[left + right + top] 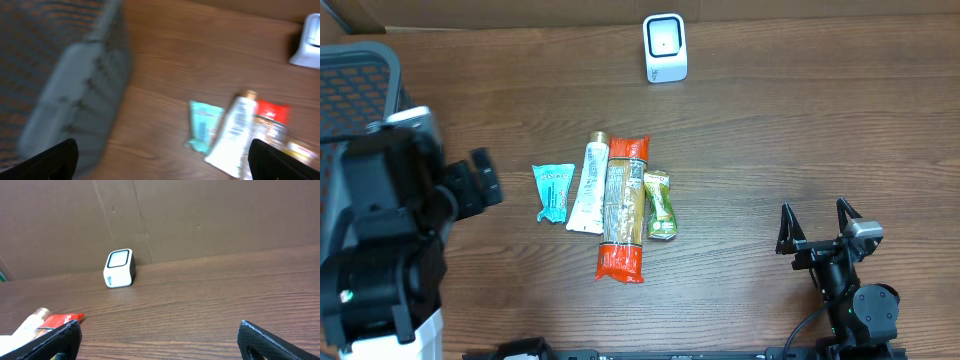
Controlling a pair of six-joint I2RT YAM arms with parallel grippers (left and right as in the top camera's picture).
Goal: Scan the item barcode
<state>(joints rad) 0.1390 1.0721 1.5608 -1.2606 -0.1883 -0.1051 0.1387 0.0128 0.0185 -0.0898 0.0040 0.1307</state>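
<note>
Four items lie side by side mid-table: a teal packet (555, 192), a white tube (588, 187), a long red and orange packet (624, 208) and a green packet (660, 205). The white scanner (665, 47) stands at the far edge. My left gripper (482, 182) hovers left of the items, open and holding nothing; its blurred wrist view shows the teal packet (204, 125), the tube (235, 130) and the scanner (307, 42) ahead. My right gripper (814, 212) rests open near the front right, empty, facing the scanner (119, 268). No barcode is visible.
A grey mesh basket (360, 80) sits at the back left, close to the left arm, and fills the left of the left wrist view as a blurred basket (75, 75). A cardboard wall (200, 215) runs behind the scanner.
</note>
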